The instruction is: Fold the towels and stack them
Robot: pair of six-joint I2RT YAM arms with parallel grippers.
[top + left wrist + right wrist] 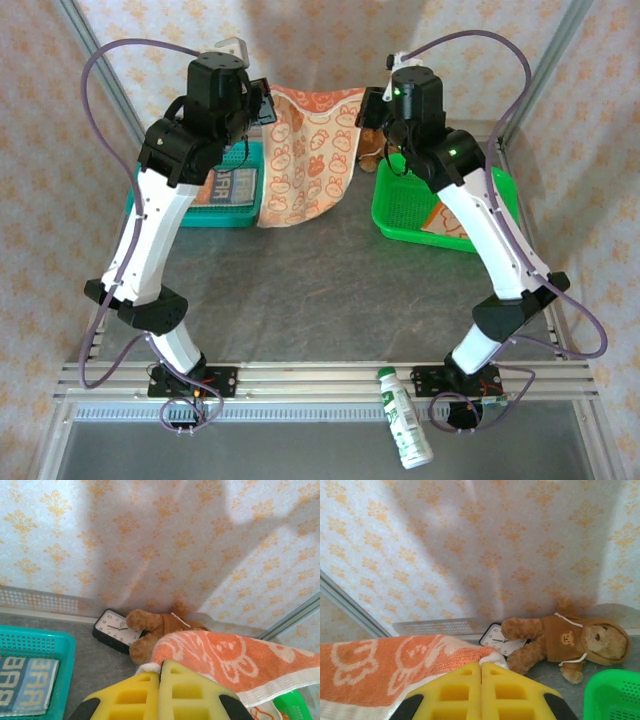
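The fold was in hand: both arms held one towel [305, 160] up by its top corners at the far side of the table, the cloth hanging down between the two baskets, its lower edge seemingly at the tabletop. The left gripper [262, 103] was pressed together on the left corner and the right gripper [373, 105] on the right corner, the top edge stretched between them.

Judged from this, the next move called for laying the towel flat on the bare middle of the table, both arms coming toward the near edge together so the hem stayed taut, then bringing one edge over onto the other.

The top view gave the whole layout: a striped towel [225, 185] lay in the teal basket [240, 222], and a second towel [445, 218] in the green basket [400, 228]. It could not show the pinch itself. The wrist views did: each pair of yellow fingers met with no gap, a corner of cloth emerging at the tips. They also showed, against the back wall, a bear [570, 640] lying beside a clock [114, 630], largely hidden from above by the arms and the cloth
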